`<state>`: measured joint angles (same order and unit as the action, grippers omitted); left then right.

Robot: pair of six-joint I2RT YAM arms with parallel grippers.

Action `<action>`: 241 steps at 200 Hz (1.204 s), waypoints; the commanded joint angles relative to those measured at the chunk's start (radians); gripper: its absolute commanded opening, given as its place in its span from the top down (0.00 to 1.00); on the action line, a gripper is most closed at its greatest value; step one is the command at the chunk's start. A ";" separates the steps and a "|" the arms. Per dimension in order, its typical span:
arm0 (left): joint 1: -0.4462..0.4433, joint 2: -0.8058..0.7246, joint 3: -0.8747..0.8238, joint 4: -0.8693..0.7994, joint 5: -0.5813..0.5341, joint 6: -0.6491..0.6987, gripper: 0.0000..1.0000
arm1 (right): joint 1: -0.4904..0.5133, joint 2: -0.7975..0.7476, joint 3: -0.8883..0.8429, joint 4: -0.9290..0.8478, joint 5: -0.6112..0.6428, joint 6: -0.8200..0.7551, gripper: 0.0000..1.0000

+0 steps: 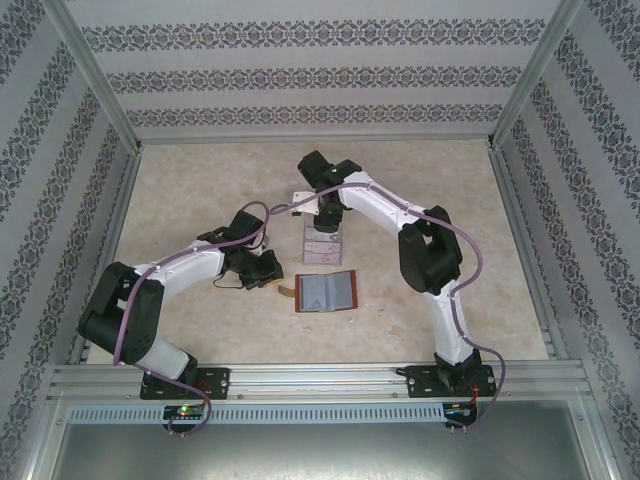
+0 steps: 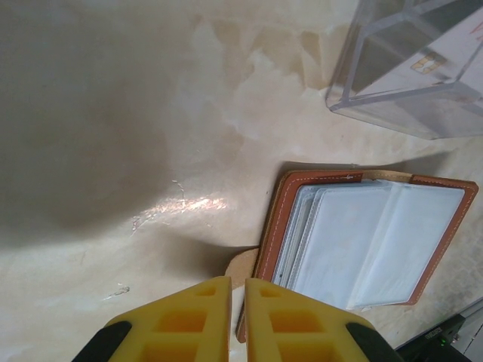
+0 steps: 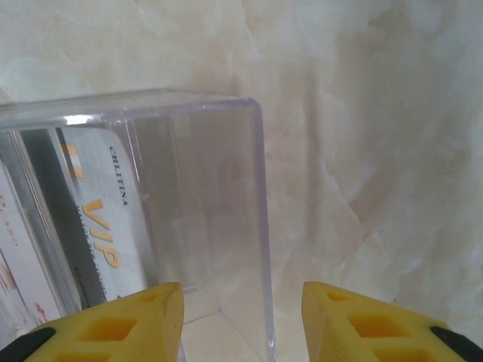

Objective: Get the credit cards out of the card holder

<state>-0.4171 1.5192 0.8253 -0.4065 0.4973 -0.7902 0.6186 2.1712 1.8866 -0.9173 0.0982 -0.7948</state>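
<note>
The card holder (image 1: 328, 291) lies open flat on the table, brown leather round grey-blue pockets (image 2: 362, 241). Its tan strap tab (image 2: 243, 265) lies just beyond the yellow fingers of my left gripper (image 2: 238, 283), which is nearly shut but not holding it, at the holder's left edge (image 1: 270, 277). My right gripper (image 3: 243, 290) hangs open over the far end of a clear plastic tray (image 3: 256, 188), nothing between its fingers (image 1: 328, 216). A pale credit card (image 3: 98, 226) with gold "VIP" lettering stands in the tray. Another card (image 3: 15, 279) shows beside it at the left edge.
The clear tray (image 1: 322, 240) stands just behind the card holder, mid-table. Metal rails (image 1: 320, 375) frame the table and patterned walls close it in. Bare marbled tabletop (image 1: 180, 200) lies to the left and right.
</note>
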 commanded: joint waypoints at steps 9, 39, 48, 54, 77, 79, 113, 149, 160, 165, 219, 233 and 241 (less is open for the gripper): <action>-0.009 -0.004 0.043 -0.022 0.013 -0.006 0.87 | 0.009 -0.094 -0.066 0.065 0.055 0.054 0.54; -0.030 0.014 0.076 -0.027 0.015 -0.003 0.87 | 0.010 -0.155 -0.127 0.093 0.048 0.139 0.55; -0.039 0.022 0.087 -0.028 0.016 -0.004 0.88 | 0.010 -0.178 -0.157 0.113 0.041 0.189 0.56; -0.044 0.028 0.094 -0.026 0.016 -0.005 0.88 | 0.010 -0.197 -0.178 0.128 0.034 0.222 0.57; -0.067 0.055 0.124 -0.023 0.020 -0.007 0.88 | 0.016 -0.268 -0.271 0.197 0.012 0.393 0.59; -0.069 0.057 0.125 -0.023 0.020 -0.006 0.88 | 0.015 -0.274 -0.277 0.201 0.010 0.407 0.59; -0.097 0.098 0.151 -0.009 0.030 -0.009 0.87 | 0.035 -0.383 -0.422 0.289 -0.010 0.708 0.65; -0.120 0.143 0.161 0.006 0.040 -0.010 0.88 | 0.038 -0.465 -0.541 0.343 -0.113 1.018 0.71; -0.122 0.153 0.155 0.012 0.042 -0.012 0.88 | 0.041 -0.487 -0.578 0.373 -0.167 1.102 0.71; -0.123 0.156 0.151 0.016 0.042 -0.012 0.88 | 0.043 -0.497 -0.593 0.385 -0.186 1.139 0.71; -0.129 0.197 0.108 0.063 0.064 -0.016 0.91 | 0.054 -0.528 -0.724 0.479 -0.407 1.523 0.76; -0.129 0.200 0.092 0.081 0.071 -0.021 0.92 | 0.068 -0.532 -0.761 0.511 -0.443 1.566 0.76; -0.130 0.203 0.085 0.088 0.073 -0.022 0.92 | 0.081 -0.535 -0.776 0.521 -0.444 1.578 0.76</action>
<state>-0.5312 1.7069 0.9405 -0.3668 0.5488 -0.7952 0.6693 1.6684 1.1595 -0.4576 -0.2447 0.6094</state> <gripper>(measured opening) 0.080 0.239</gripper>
